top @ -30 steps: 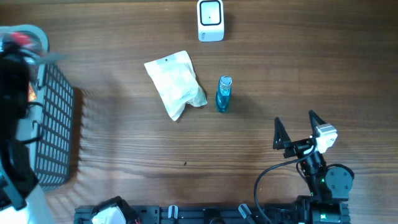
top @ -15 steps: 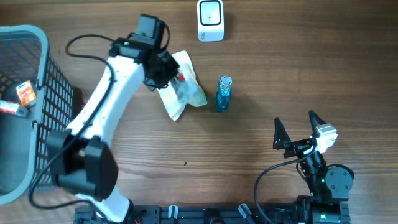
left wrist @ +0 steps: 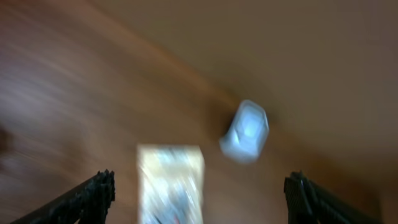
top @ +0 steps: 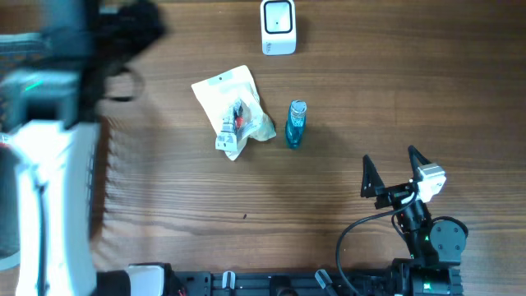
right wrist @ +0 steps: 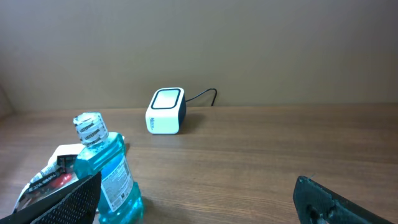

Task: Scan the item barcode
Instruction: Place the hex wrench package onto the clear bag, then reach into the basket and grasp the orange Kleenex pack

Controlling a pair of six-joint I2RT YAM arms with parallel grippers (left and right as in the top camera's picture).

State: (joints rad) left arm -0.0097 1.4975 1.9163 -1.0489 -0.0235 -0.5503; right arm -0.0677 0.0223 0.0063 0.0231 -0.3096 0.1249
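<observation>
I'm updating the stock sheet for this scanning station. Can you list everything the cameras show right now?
table: one, brown wood, under everything
barcode scanner: one, white, centre of the far edge, with a dark cable behind it
pouch: one, white and crumpled, mid-table
small packet: one, white with red, lying on the pouch
bottle: one, blue with a clear cap, upright just right of the pouch
left arm: one, white and black, motion-blurred, left side
left gripper: one, black fingers, open and empty, wrist view blurred
right gripper: one, black fingers, open and empty, near right
</observation>
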